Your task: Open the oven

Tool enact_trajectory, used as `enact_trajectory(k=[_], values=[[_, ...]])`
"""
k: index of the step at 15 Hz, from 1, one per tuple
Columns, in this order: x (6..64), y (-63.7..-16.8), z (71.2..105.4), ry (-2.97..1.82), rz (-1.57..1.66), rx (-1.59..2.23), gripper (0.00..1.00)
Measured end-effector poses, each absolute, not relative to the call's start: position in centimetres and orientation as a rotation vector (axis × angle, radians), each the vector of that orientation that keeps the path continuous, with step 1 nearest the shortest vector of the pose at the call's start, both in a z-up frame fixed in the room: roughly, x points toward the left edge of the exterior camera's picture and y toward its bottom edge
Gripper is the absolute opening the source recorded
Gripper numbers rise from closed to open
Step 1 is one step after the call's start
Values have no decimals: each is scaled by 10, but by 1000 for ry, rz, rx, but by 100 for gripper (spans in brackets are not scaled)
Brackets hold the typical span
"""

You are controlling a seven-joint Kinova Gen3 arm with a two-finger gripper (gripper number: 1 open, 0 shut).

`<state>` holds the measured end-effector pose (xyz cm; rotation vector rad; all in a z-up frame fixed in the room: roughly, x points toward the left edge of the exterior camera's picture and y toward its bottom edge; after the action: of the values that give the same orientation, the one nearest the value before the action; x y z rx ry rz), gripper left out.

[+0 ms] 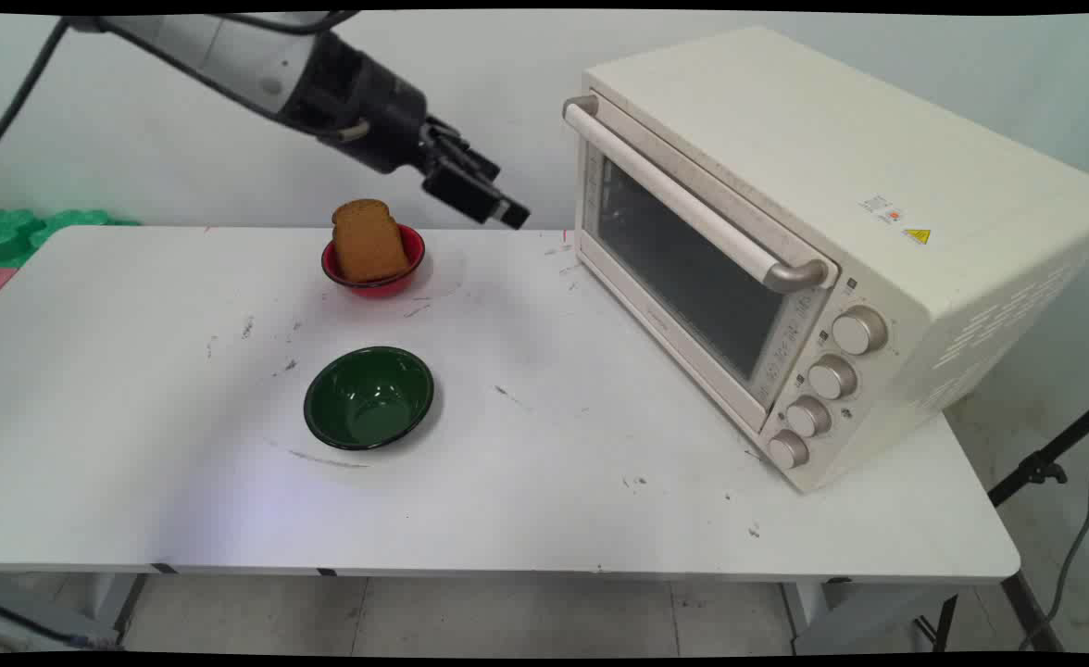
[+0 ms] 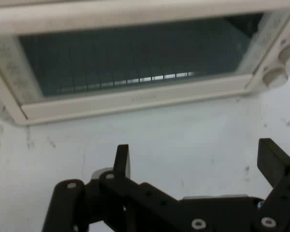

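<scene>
The gripper point(image 1: 506, 215) hangs in the air with its fingers point(image 2: 122, 161) apart and empty, pointing at the closed toaster oven point(image 1: 785, 241) on the table's point(image 1: 554, 482) right. A slice of bread point(image 1: 368, 241) stands in the red bowl point(image 1: 374, 276) at the far side, untouched, and the green bowl point(image 1: 369, 397) nearer the front holds nothing.

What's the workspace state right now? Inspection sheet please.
Surface: white table, scuffed with dark marks.
Things: slice of brown toast standing in small red bowl; empty dark green bowl; cream toaster oven, door closed.
Clutter: green and pink items past the table's left end.
Gripper: black two-finger gripper in the air facing the oven door, jaws open, empty.
Cables: black cables hanging from arm.
Surroundings: plain wall, black stand at right.
</scene>
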<state>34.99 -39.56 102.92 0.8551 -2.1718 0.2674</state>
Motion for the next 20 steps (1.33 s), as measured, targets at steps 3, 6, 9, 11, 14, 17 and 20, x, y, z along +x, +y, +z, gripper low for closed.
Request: enact_trajectory(k=[3, 6, 9, 11, 14, 17, 20], values=[[333, -401, 1035, -2145, 272, 873, 100], [317, -407, 1039, -2120, 278, 891, 100], [299, -413, 1042, -2094, 285, 908, 0], [291, -417, 1043, -2083, 288, 915, 0], [278, -422, 1044, -2068, 296, 926, 0], [265, -429, 1043, -2057, 309, 939, 0], [256, -434, 1041, -2054, 320, 943, 0]])
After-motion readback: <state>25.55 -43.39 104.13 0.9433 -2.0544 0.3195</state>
